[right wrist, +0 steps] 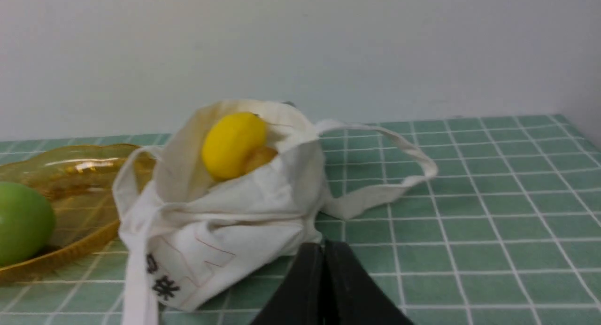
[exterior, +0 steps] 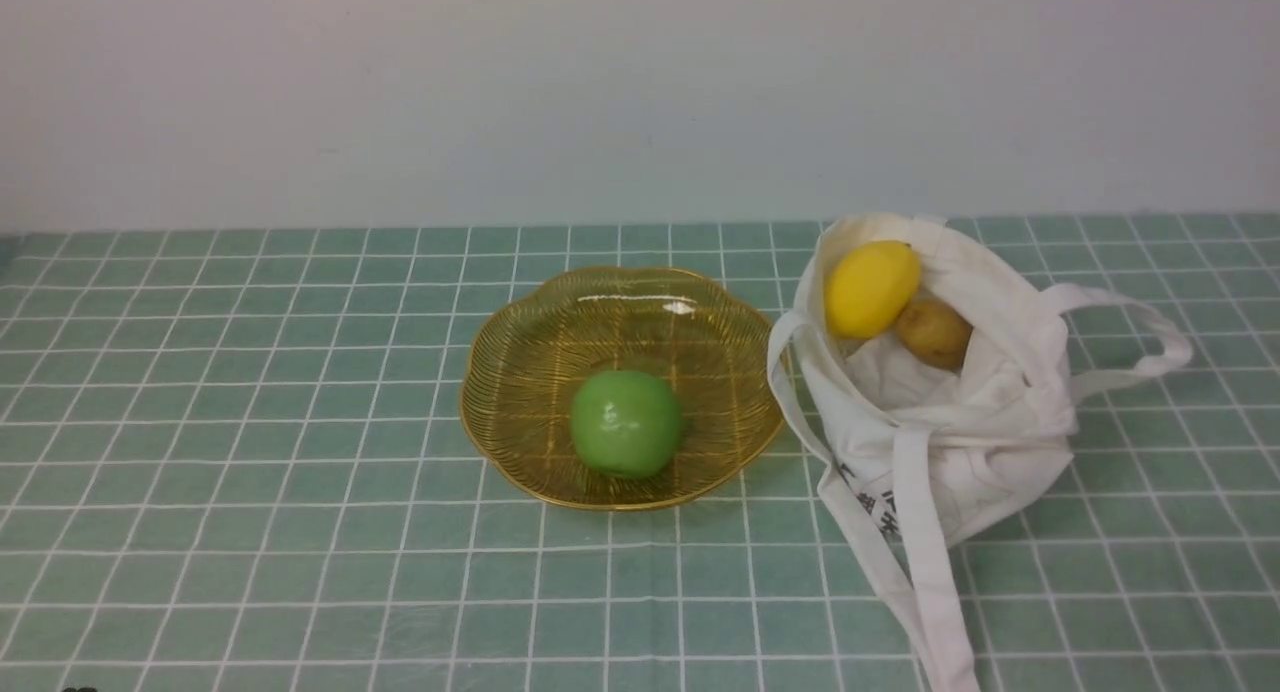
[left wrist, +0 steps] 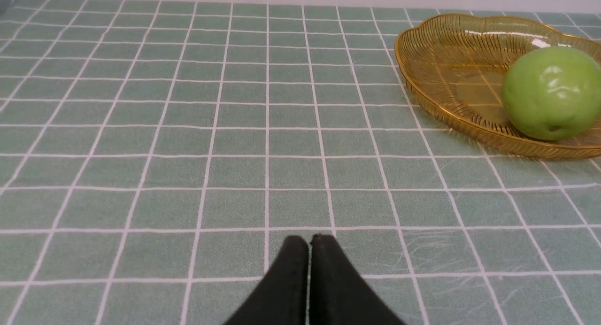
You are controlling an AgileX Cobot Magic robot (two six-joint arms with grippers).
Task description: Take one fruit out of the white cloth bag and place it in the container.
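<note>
The green apple (exterior: pixel 626 423) rests inside the amber ribbed dish (exterior: pixel 520 372), toward its near side; both also show in the left wrist view, apple (left wrist: pixel 551 93) and dish (left wrist: pixel 441 62). The white cloth bag (exterior: pixel 960 422) lies slumped to the right of the dish, mouth open, with dark print on its side. My left gripper (left wrist: pixel 309 238) is shut and empty, low over bare cloth well short of the dish. My right gripper (right wrist: pixel 324 244) is shut and empty, just in front of the bag (right wrist: pixel 235 221). Neither arm appears in the front view.
A yellow lemon (exterior: pixel 871 287) and a brown rough fruit (exterior: pixel 933 333) lie in the bag's mouth. One strap (exterior: pixel 1130 342) loops to the right, another (exterior: pixel 930 572) trails toward the front edge. A green checked tablecloth (exterior: pixel 250 422) covers the table; a pale wall stands behind.
</note>
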